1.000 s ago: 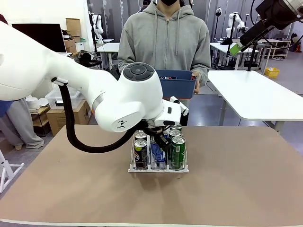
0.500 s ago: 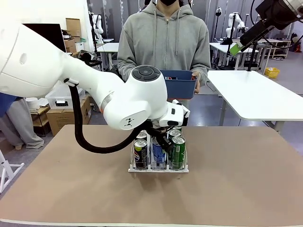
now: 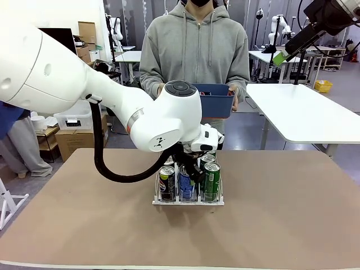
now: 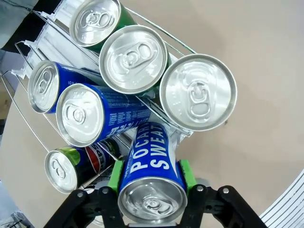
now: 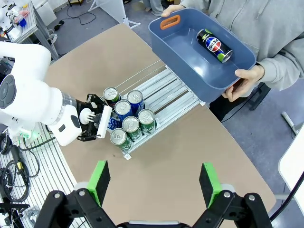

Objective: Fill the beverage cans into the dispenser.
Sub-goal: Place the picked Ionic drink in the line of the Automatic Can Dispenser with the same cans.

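My left gripper point(image 3: 192, 169) reaches down into the dispenser point(image 3: 188, 201) at mid-table, shut on a blue-and-white beverage can point(image 4: 152, 187) that tilts into the front of the middle lane. Its green pads point(image 4: 115, 175) press both sides of the can. Around it stand two more blue cans point(image 4: 80, 114), three green cans point(image 4: 197, 92) and two black cans point(image 4: 61, 168). From the front, a black can point(image 3: 167, 183), the held blue can point(image 3: 185, 181) and a green can point(image 3: 211, 180) line the lip. My right gripper point(image 5: 154, 183) hangs open high above the table.
A person across the table holds a blue bin point(image 5: 190, 61) over the dispenser's point(image 5: 166, 90) far end, with one black can point(image 5: 213, 45) lying in it. Bare brown tabletop point(image 3: 292, 214) surrounds the rack on all sides but the far end, which reaches the table's edge.
My left arm's elbow has swung right and slightly up while the gripper stays shut on the blue can at the rack's front. The right arm has not moved.
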You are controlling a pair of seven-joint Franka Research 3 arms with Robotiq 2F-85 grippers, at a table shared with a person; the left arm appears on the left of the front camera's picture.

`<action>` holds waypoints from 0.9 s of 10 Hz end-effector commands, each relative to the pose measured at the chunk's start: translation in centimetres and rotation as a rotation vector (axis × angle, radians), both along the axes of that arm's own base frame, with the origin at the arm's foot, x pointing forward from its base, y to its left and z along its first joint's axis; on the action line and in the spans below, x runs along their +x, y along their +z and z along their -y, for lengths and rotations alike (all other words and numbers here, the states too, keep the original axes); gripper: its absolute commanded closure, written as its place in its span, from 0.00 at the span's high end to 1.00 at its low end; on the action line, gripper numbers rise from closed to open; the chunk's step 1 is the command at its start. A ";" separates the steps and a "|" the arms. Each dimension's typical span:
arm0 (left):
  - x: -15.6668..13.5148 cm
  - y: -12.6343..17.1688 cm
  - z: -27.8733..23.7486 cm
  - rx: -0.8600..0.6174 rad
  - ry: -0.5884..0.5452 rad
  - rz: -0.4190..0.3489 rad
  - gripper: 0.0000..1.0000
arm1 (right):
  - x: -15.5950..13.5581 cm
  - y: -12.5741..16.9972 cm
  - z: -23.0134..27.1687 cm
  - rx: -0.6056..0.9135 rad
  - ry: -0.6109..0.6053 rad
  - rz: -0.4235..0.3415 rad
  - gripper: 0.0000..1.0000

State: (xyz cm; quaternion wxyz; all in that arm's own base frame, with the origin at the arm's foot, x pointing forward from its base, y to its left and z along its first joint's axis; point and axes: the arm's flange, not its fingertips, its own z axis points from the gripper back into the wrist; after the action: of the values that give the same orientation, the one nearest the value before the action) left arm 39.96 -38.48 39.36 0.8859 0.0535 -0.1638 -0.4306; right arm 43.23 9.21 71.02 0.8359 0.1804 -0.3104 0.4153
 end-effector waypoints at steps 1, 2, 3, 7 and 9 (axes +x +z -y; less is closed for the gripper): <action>0.8 0.5 0.5 -0.009 -0.008 -0.001 0.57 | 0.0 -0.1 0.0 0.008 0.005 -0.004 1.00; 0.9 0.4 0.4 -0.011 -0.016 -0.016 0.59 | 0.0 -0.1 0.0 0.008 0.005 -0.004 1.00; 0.9 0.3 0.3 -0.015 -0.017 -0.026 0.77 | 0.0 -0.1 0.0 0.008 0.005 -0.004 1.00; 0.4 1.1 -0.3 -0.047 -0.012 -0.009 1.00 | 0.0 -0.1 0.0 0.008 0.005 -0.004 1.00; -0.3 2.2 -0.5 -0.060 0.000 0.039 1.00 | 0.0 -0.1 0.0 0.008 0.005 -0.004 1.00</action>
State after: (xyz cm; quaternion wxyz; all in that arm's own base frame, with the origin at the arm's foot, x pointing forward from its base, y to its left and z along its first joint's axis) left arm 40.44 -38.67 41.14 0.8860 0.0374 -0.1803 -0.4255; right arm 43.23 9.21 71.02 0.8359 0.1804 -0.3104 0.4153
